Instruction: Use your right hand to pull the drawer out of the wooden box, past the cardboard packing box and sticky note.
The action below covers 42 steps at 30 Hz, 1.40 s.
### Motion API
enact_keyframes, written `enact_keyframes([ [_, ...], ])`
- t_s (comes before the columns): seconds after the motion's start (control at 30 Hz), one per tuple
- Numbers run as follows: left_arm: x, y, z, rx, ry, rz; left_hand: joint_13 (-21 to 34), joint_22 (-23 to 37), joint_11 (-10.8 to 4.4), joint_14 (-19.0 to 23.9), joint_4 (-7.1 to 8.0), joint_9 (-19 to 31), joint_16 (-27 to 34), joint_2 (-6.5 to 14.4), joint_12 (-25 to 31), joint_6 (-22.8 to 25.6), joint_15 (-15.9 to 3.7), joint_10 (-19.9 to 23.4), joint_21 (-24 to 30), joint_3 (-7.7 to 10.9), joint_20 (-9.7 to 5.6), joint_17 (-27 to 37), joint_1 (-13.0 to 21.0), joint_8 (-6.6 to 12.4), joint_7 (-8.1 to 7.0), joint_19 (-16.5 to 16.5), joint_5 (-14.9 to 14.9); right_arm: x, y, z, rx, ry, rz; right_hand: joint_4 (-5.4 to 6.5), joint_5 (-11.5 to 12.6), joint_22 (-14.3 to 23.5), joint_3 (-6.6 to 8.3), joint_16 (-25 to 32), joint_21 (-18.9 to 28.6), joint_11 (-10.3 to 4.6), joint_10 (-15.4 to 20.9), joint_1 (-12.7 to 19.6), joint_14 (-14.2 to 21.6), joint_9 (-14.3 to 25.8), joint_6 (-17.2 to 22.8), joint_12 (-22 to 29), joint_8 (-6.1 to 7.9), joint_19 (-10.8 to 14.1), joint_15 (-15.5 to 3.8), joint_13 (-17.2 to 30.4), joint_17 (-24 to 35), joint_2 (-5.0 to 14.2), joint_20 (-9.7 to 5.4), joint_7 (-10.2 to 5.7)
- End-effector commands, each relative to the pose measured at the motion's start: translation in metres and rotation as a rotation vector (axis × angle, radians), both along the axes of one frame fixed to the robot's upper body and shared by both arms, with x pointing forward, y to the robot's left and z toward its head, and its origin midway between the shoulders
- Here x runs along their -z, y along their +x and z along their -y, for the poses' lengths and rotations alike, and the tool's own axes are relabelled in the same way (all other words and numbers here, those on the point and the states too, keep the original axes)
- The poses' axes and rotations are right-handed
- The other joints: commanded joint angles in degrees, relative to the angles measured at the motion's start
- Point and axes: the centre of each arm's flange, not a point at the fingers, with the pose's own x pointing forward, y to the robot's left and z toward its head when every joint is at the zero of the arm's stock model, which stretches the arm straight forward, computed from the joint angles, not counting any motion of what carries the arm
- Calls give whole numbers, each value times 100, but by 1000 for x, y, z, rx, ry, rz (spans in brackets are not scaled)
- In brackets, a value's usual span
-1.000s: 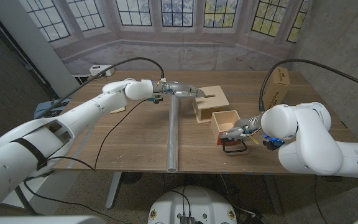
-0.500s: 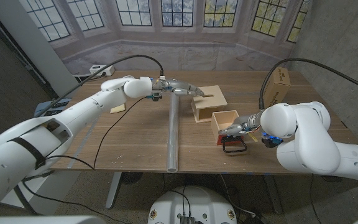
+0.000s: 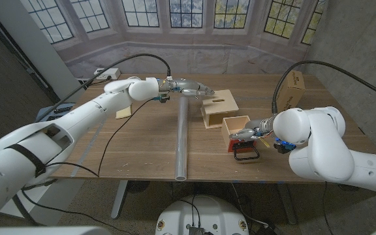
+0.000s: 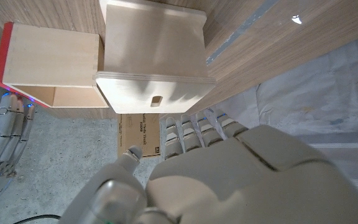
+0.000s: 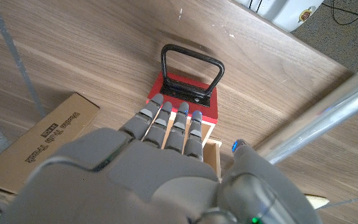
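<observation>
My right hand rests its straight, empty fingers on the red-fronted drawer, pulled clear of the wooden box; left hand hovers open.

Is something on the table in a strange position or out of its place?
The drawer with the red front is fully out of the wooden box and stands beside it. A long metal tube lies across the table. Nothing looks spilled or broken.
</observation>
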Motion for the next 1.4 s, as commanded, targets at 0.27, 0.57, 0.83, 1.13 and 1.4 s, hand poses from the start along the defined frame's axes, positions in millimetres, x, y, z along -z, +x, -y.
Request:
enact_keyframes([
  [0.27, 4, -6, -19, -29, -100, -9, 15, -6, 4, -26, -22, 17, -19, -10, 5, -8, -9, -23, 47, 44, 28, 3, 70, 50, 8, -9, 17, -7, 7, 16, 46, 65, 21, -23, 36, 27, 22, -18, -6, 23, 24, -46, 69, 9, 18, -9, -1, 42, -274, 7, 13, -19, -297, 7],
  [0.57, 6, -9, -30, -48, -163, -1, 15, -7, 14, -23, -39, 16, -18, -15, 5, -8, -11, -30, 52, 72, 30, 0, 90, 49, 11, 17, 15, -13, 10, 28, 82, 125, 70, -31, 36, 27, 28, -20, -7, 26, 25, -44, 69, 9, 17, -9, -2, 43, -280, 7, 12, -23, -300, 2],
  [0.83, 7, -13, -38, -75, -187, 2, 15, -7, 10, -22, -50, 15, -18, -14, 8, 0, -2, -26, 50, 94, 32, -1, 105, 52, 12, 23, 15, -19, 10, 37, 109, 140, 126, -42, 35, 28, 38, -19, -7, 25, 42, -44, 77, 9, 25, -5, 0, 49, -281, 7, 11, -29, -290, 8],
  [1.13, 10, -13, -42, -101, -225, -7, 14, -7, 24, -16, -61, 15, -16, -18, 0, -11, 13, -52, 48, 123, 37, -2, 122, 46, 26, 32, 13, -23, 13, 41, 115, 152, 155, -51, 35, 28, 48, -16, -6, 30, 40, -45, 90, 9, 28, -7, 0, 58, -280, 6, 11, -32, -293, 11],
  [1.4, 12, -13, -40, -122, -255, -4, 14, -7, 31, -15, -64, 15, -16, -25, -11, -39, 16, -90, 48, 142, 35, -1, 128, 36, 34, 42, 11, -25, 17, 45, 119, 171, 186, -58, 35, 28, 55, -18, -7, 38, 46, -44, 88, 9, 28, -6, -1, 62, -278, 6, 11, -34, -291, 24],
])
